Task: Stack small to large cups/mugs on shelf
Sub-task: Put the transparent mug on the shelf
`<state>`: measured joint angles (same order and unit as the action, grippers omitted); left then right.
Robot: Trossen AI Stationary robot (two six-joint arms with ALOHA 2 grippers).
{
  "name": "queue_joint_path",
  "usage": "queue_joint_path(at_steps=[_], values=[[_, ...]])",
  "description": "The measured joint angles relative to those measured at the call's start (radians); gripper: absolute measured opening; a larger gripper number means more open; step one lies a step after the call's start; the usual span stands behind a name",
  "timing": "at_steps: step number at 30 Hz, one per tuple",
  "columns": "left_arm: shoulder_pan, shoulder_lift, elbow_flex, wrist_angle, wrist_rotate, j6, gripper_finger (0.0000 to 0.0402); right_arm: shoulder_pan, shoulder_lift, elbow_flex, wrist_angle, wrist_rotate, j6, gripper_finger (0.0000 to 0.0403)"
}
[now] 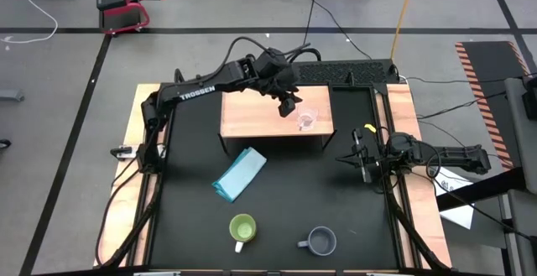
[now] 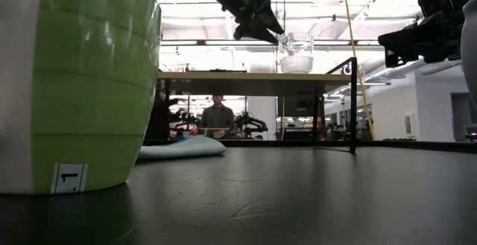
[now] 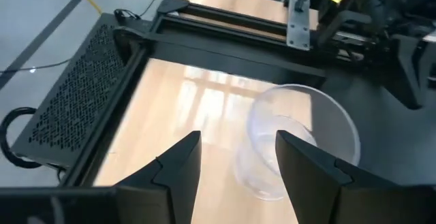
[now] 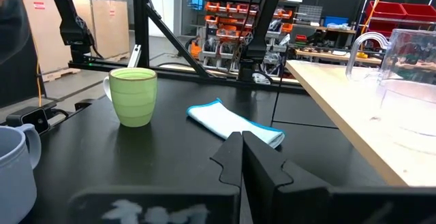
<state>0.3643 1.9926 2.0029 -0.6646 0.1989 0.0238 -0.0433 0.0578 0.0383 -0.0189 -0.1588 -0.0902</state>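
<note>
The small clear glass cup (image 1: 307, 119) stands upright on its base on the light-wood shelf (image 1: 252, 117), near the shelf's right end; it also shows in the left wrist view (image 3: 300, 139) and the low view (image 2: 296, 53). My left gripper (image 1: 288, 106) hangs open just above and to the left of the cup, touching nothing. The lime-green mug (image 1: 242, 228) and the grey-blue mug (image 1: 321, 242) stand on the black table near its front edge. My right gripper (image 1: 362, 165) is shut and empty at the table's right side.
A light blue folded cloth (image 1: 239, 174) lies on the table in front of the shelf. Black frame rails (image 1: 382, 117) run along the table's far and right sides. A person sits in the room behind the table (image 2: 218, 115).
</note>
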Motion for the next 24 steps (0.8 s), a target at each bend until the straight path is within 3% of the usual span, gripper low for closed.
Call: queue_joint_path(at_steps=[24], values=[[-0.058,0.000,0.000,-0.052,-0.116,0.004,0.0191,0.000,0.000,0.000,0.000,0.000,0.001,0.0000]])
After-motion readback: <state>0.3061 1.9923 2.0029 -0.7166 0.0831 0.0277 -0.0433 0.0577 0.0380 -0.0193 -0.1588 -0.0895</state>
